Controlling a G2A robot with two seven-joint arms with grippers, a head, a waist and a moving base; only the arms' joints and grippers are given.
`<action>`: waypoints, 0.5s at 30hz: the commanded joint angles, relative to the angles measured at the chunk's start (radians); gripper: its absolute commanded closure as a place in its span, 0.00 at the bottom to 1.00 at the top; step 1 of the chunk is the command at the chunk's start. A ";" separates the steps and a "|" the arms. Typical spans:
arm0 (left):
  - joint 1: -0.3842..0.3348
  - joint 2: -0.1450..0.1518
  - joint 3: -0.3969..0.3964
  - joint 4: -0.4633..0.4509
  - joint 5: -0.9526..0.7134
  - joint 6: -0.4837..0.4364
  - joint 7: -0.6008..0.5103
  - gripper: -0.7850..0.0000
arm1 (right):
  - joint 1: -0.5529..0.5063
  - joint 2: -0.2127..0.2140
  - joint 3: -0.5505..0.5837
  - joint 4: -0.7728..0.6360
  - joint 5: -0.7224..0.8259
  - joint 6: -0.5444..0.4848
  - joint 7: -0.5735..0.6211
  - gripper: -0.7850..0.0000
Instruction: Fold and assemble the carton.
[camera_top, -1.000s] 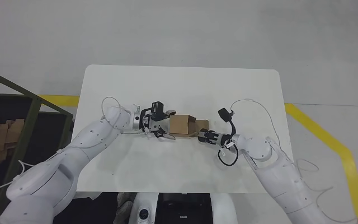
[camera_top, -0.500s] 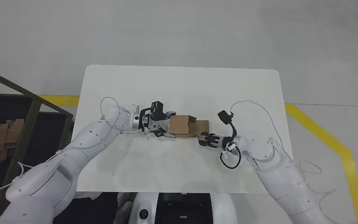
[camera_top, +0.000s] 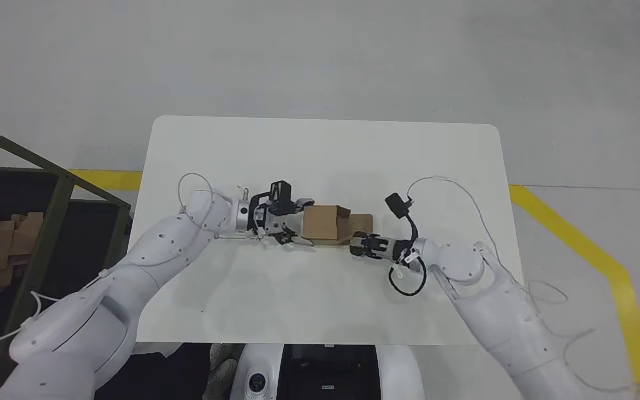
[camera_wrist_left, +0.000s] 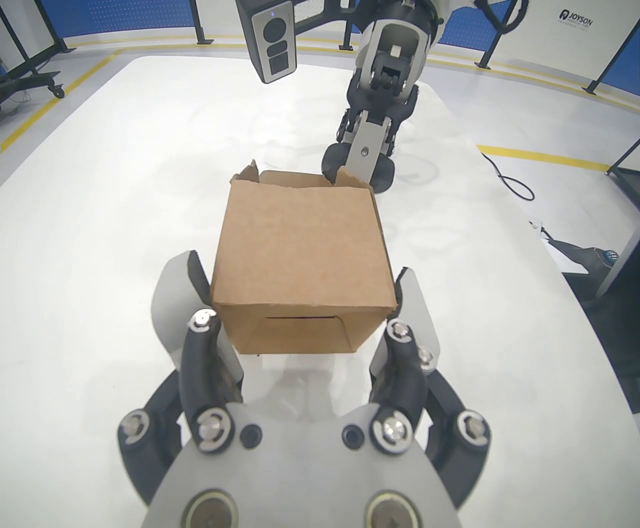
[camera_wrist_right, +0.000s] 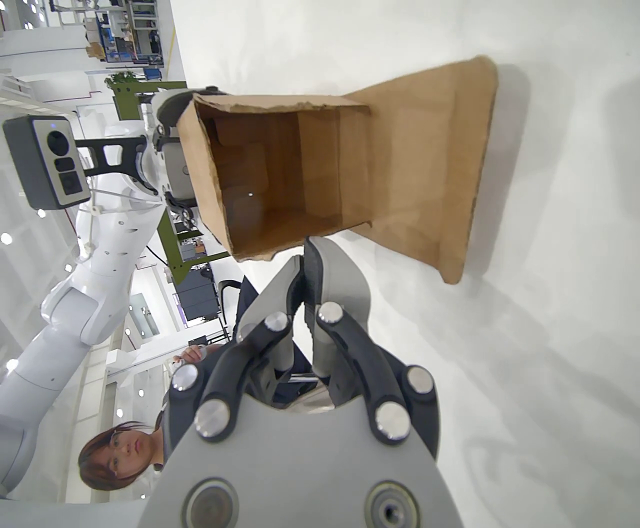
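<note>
Cardboard carton (camera_wrist_left: 300, 240) is held on side above table (camera_top: 300, 150), closed end clamped in left pincer (camera_wrist_left: 300, 275); I judge to brace it. Right pincer (camera_wrist_right: 307, 260) pressed closed, empty, tip at open mouth's edge. Loose flap (camera_wrist_right: 430, 165) splayed just beyond tip, presumably next to fold.
</note>
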 joint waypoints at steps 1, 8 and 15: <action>0.001 0.000 -0.002 -0.002 0.002 -0.001 0.000 0.21 | 0.015 -0.004 -0.009 0.023 0.010 -0.009 0.000 1.00; 0.004 -0.001 -0.006 -0.010 0.013 -0.007 -0.004 0.23 | 0.079 -0.026 -0.056 0.117 0.070 -0.066 0.005 1.00; 0.006 -0.002 -0.011 -0.013 0.022 -0.009 -0.002 0.24 | 0.162 -0.055 -0.122 0.201 0.103 -0.078 0.025 1.00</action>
